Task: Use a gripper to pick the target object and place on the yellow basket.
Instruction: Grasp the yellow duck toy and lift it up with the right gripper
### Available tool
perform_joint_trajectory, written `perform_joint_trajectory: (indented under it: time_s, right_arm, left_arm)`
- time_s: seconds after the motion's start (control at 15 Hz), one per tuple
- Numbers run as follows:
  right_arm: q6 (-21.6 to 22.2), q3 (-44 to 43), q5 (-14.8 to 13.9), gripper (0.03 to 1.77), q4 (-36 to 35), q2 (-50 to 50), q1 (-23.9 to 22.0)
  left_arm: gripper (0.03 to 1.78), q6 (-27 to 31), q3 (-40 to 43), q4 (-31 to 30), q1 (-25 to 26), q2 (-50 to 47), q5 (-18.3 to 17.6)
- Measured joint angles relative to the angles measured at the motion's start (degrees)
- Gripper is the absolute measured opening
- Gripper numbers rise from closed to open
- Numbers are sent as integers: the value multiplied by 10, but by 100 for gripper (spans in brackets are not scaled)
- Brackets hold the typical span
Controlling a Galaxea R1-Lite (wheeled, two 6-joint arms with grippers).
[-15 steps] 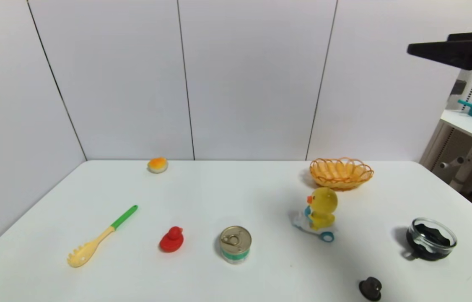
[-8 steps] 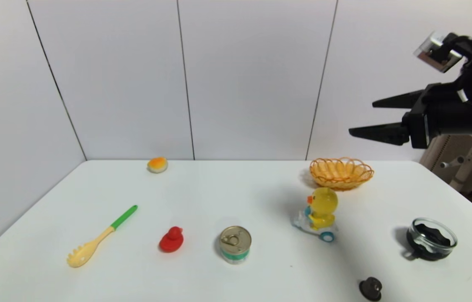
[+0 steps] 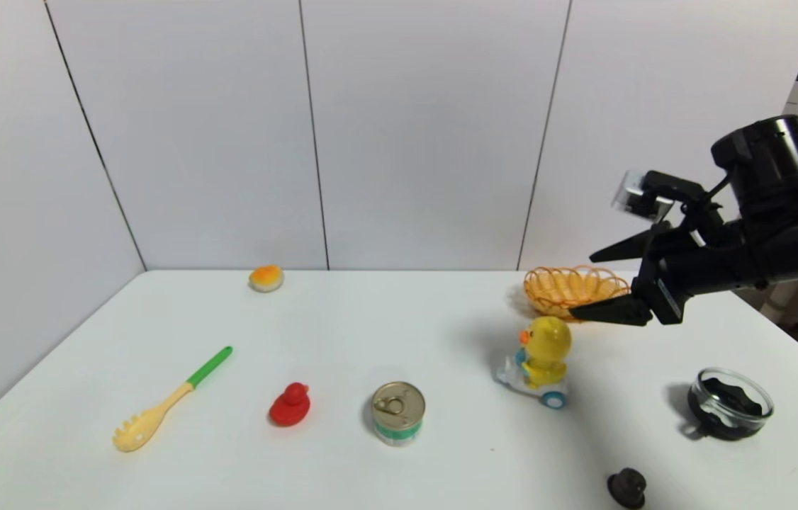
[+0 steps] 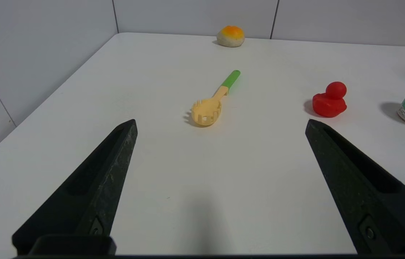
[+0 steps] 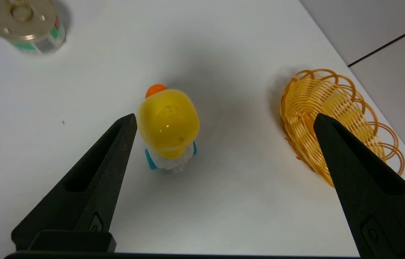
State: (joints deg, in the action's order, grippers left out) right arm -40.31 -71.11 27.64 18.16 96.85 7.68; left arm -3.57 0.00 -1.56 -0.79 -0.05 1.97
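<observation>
The yellow duckling on its white base with blue wheels stands upright on the white table, right of centre. Just behind it sits the orange-yellow woven basket, holding nothing. My right gripper hangs open in the air above and to the right of the duckling, in front of the basket. In the right wrist view the duckling lies close beside one finger of the right gripper, and the basket shows behind the other finger. My left gripper is open over bare table, holding nothing.
A tin can, a red rubber duck and a pasta spoon lie left of the duckling. A bun sits at the back. A dark glass bowl and a small black object sit near the right front.
My right arm has swung down from the upper right corner toward the duckling and basket, staying open. The objects on the table have not moved.
</observation>
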Motion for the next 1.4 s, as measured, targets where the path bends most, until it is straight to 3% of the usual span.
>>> perform_joint_trajectory:
  time_s: [0.33, 0.8, 1.4]
  right_arm:
    - [-113, -1, 3, 170, 16, 56, 10]
    - [-118, -2, 4, 170, 17, 81, 60]
    - [-122, -38, 0, 170, 16, 144, 70]
  left_arm:
    - [169, 0, 0, 0, 0, 0, 0]
    - [169, 0, 0, 0, 0, 0, 0]
    - [169, 0, 0, 0, 0, 0, 0]
